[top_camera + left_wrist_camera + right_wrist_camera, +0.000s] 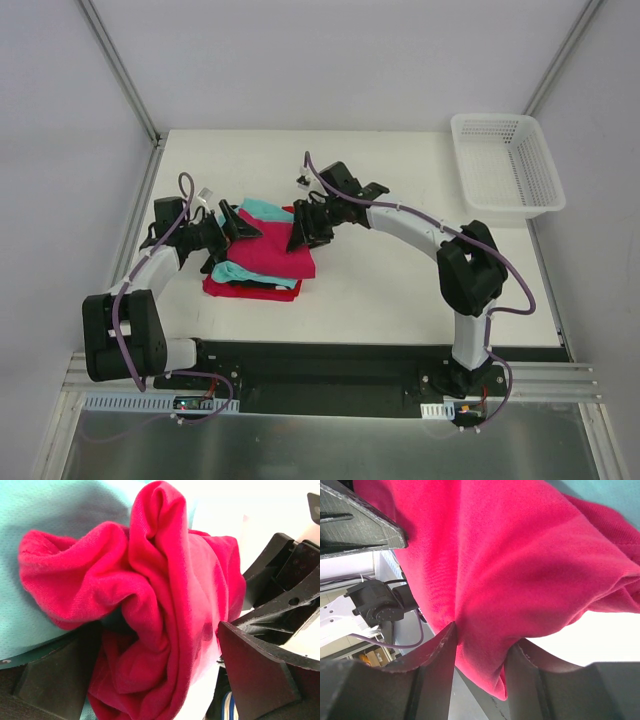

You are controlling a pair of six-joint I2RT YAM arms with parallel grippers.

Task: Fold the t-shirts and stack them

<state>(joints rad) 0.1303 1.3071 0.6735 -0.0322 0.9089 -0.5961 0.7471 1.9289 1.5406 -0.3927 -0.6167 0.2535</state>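
**Magenta tee spans both grippers; only the right one grips it**

Right gripper [480, 675] is clamped on one edge of the magenta t-shirt [278, 250], with cloth pinched between its fingers. Left gripper [155, 680] has jaws wide apart, and the shirt's bunched far end sits right between them, ungripped. The shirt lies atop the stack, over the teal t-shirt [262, 210] and red t-shirt [222, 291]. Its long axis runs gripper to gripper. My guess: left closes next.

A rumpled magenta-pink shirt [280, 250] tops the pile on the desk [400, 290], over a teal shirt [262, 210] and a red shirt [225, 290].
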